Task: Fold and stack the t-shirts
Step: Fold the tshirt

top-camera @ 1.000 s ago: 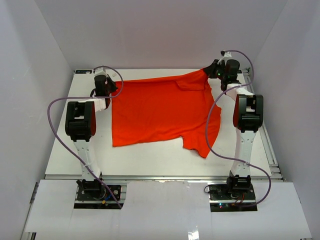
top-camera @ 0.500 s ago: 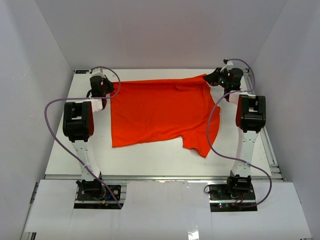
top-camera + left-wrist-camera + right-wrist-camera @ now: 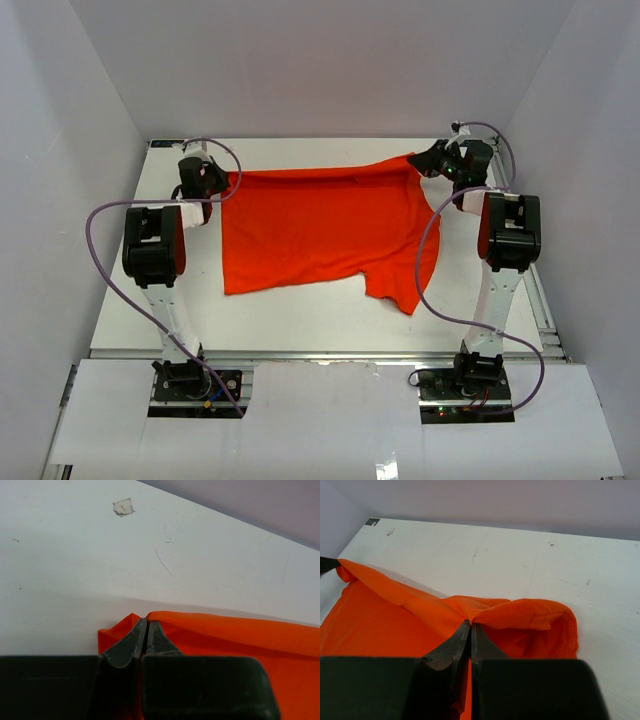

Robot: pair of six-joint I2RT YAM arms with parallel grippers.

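Observation:
An orange-red t-shirt (image 3: 320, 230) lies spread across the middle of the white table (image 3: 300, 320). Its far edge is stretched taut between my two grippers. My left gripper (image 3: 222, 186) is shut on the shirt's far left corner (image 3: 120, 630), its jaws pressed together with cloth between them (image 3: 146, 625). My right gripper (image 3: 425, 165) is shut on the far right corner, where the fabric (image 3: 520, 612) bunches over the closed tips (image 3: 471, 627) and a hemmed sleeve opening curls to the right. A sleeve (image 3: 405, 290) hangs toward the near right.
White walls enclose the table at the back and both sides. A small taped mark (image 3: 123, 507) sits on the table beyond the left gripper. Purple cables (image 3: 100, 260) loop from both arms. The arm bases (image 3: 190, 380) stand at the near edge.
Both grippers have moved slightly toward the near side, the right one more than the left. The collar fold near the right gripper has flattened.

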